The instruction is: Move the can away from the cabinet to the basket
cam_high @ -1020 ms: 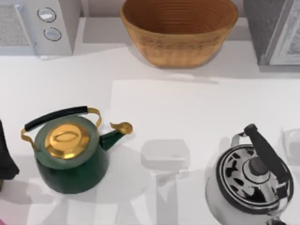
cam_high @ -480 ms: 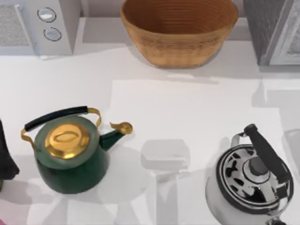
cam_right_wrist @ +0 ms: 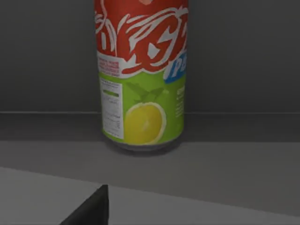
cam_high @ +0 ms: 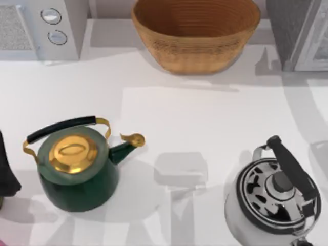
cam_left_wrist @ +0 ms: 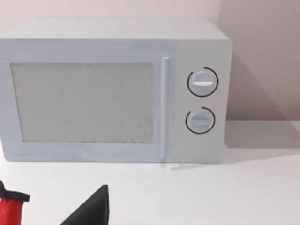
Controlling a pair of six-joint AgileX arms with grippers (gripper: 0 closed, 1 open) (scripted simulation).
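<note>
The can (cam_right_wrist: 140,79) stands upright close in front of my right wrist camera, red on top with white lettering and green below with a lemon picture. It rests on a dim grey ledge against a dark back wall. A dark part of my right gripper (cam_right_wrist: 89,211) pokes in below the can, short of it and apart from it. The wicker basket (cam_high: 197,48) sits at the back middle of the table. The cabinet (cam_high: 292,31) stands at the back right corner. My left arm (cam_high: 6,169) is parked at the table's left edge.
A white microwave (cam_high: 46,25) with two dials stands at the back left, and the left wrist view faces it (cam_left_wrist: 112,89). A green kettle (cam_high: 77,169) with a gold lid sits front left. A silver kettle (cam_high: 274,197) sits front right. A red object (cam_left_wrist: 9,211) lies near the left gripper.
The grey shadow on the table's right side has spread back toward the cabinet. Kettles, basket and left arm have not moved.
</note>
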